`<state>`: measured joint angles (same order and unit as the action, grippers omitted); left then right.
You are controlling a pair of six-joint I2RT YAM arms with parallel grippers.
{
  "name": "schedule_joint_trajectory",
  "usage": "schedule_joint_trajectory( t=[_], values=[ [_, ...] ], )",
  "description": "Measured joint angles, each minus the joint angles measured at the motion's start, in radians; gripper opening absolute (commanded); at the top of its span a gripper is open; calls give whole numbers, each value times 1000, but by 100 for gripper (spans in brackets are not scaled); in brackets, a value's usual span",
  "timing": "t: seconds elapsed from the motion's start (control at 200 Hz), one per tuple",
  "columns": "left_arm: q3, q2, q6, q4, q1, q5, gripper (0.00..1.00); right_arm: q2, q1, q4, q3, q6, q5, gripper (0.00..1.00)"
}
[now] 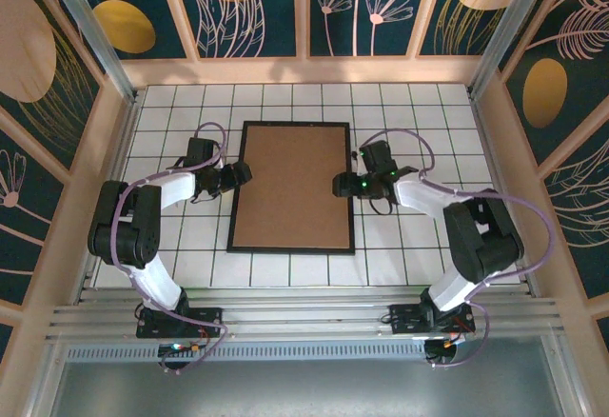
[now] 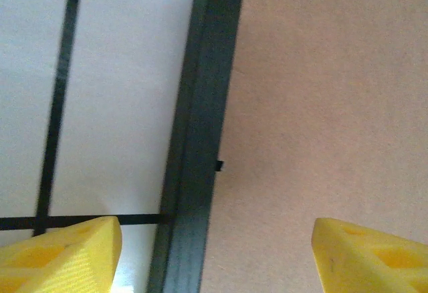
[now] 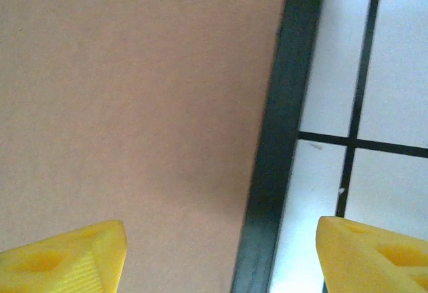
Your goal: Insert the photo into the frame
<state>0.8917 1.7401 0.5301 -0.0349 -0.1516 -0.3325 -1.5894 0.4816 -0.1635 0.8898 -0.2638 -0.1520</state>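
The black frame (image 1: 290, 248) lies flat in the middle of the tiled table, and a plain brown backing board (image 1: 293, 187) fills it. The photo is hidden. My left gripper (image 1: 240, 175) sits at the frame's left edge. It is open, one yellow finger (image 2: 67, 259) over the white tile and the other over the board, with the black rail (image 2: 200, 139) running between them. My right gripper (image 1: 339, 186) is at the right edge, also open. It straddles the rail (image 3: 284, 139) with one finger (image 3: 67, 259) over the board (image 3: 134, 92).
White tiles with dark grout (image 1: 428, 131) surround the frame on all sides. Wooden walls with patterned panels (image 1: 114, 131) close in the table at the left, right and back. The arm bases stand on the metal rail (image 1: 304, 317) at the near edge.
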Motion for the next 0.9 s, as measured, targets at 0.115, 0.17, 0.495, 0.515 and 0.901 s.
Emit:
schedule_joint_trajectory(
  t=[0.115, 0.17, 0.495, 0.515, 0.901],
  values=[
    [1, 0, -12, -2, 1, 39, 67, 52, 102, -10, -1, 53, 77, 76],
    [3, 0, -19, -5, 1, 55, 64, 63, 135, -10, -2, 70, 94, 76],
    [42, 37, -28, 3, 3, 53, 52, 66, 157, -9, -9, 84, 99, 75],
    [44, 41, -28, 3, 3, 54, 52, 66, 158, -10, -9, 84, 99, 75],
    [205, 164, -33, 9, 16, 54, 44, 64, 181, -10, -9, 102, 91, 74]
  ],
)
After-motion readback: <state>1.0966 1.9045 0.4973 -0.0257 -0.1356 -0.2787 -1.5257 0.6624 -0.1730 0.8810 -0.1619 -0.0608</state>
